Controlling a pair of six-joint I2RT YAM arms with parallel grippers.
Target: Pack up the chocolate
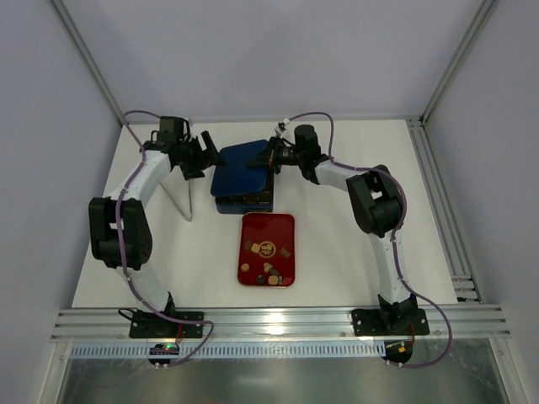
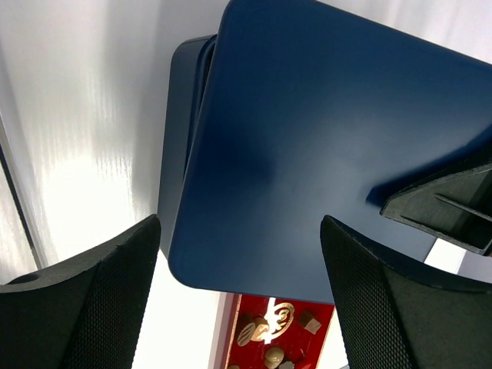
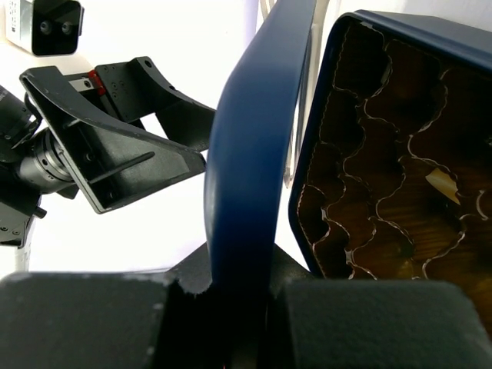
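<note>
Apart, chocolate point(image 1: 269, 269), right end effector point(image 1: 272, 157) gripping lid point(image 1: 244, 164)

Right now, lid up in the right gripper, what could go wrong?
1. The right gripper pinches the lid only by one edge; it could slip and fall onto the open box.
2. The open left gripper sits close beside the lid; a nudge might knock it loose.

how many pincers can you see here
2. The left pincer stands open just left of the blue lid; the right pincer is shut on the blue lid's right edge. Neither is hidden.
</note>
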